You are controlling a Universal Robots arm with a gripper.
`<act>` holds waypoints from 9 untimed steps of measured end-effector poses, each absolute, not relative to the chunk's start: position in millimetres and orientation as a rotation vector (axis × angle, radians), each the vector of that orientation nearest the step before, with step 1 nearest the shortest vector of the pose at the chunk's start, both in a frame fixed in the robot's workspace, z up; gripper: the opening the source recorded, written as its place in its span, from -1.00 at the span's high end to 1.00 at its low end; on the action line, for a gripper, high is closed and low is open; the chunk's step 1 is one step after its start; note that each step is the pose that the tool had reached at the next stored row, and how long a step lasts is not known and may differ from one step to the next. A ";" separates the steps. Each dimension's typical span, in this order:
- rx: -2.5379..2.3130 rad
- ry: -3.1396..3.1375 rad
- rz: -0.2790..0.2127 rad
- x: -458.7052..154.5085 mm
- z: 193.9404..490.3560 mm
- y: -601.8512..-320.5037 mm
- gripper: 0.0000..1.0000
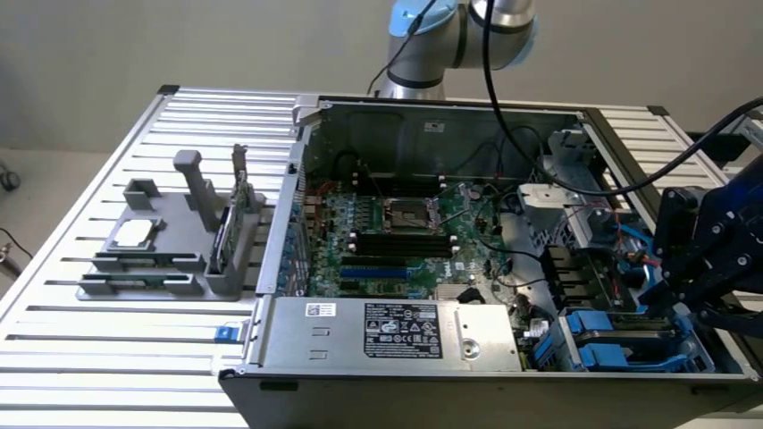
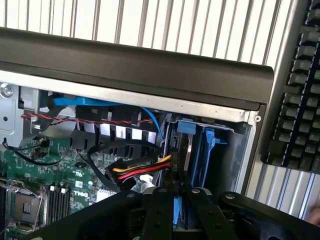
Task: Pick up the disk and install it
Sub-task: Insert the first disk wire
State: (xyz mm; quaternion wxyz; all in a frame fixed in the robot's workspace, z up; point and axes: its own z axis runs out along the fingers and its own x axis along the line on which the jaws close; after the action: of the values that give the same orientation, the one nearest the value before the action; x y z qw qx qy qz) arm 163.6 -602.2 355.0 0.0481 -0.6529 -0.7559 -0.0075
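Gripping blue-framed disk [image 2: 175, 212], tool [image 2: 175, 220] fingers clamp narrow on its edge, disk sitting in drive bay, below fingers. Tool [image 1: 703, 268] hovers over drive bays [image 1: 626, 344] at computer case [image 1: 477, 366] front corner, exterior view's right. Disk likely rigid, moderately heavy, shock-sensitive; blue plastic carrier rails judged safest hold, metal faces slippery.
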 end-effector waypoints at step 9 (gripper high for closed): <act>-1.992 -2.304 -0.023 163.5 355.0 -602.1 0.67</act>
State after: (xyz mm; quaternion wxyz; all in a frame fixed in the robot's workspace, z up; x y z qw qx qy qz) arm 163.5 -602.1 355.0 0.0480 -0.6533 -0.7555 -0.0075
